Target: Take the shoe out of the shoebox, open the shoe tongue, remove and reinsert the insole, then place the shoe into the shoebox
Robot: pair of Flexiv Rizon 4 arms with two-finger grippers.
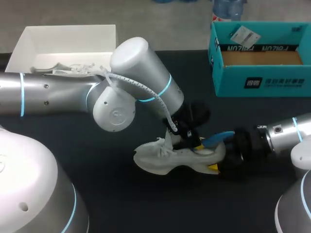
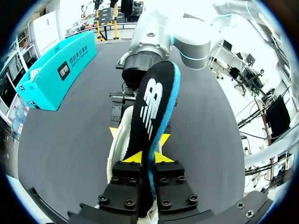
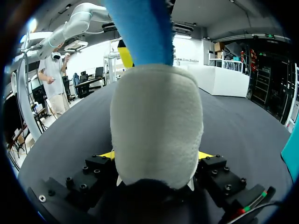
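A white shoe [image 1: 165, 158] stands on its sole on the black table, near the middle. My right gripper [image 1: 221, 155] is shut on its heel [image 3: 156, 126], with a yellow tip showing on each side of it. My left gripper [image 2: 144, 157] comes down over the shoe's opening and is shut on the insole [image 2: 152, 107], which is black on top with a blue underside. The insole's blue end [image 1: 216, 139] sticks out of the shoe toward my right arm. In the right wrist view the blue insole [image 3: 140, 28] rises above the heel.
A teal shoebox [image 1: 252, 82] stands open at the back right. A white box [image 1: 29, 43] with white paper or laces in it sits at the back left, partly behind my left arm. Black tabletop [image 1: 146, 204] lies in front of the shoe.
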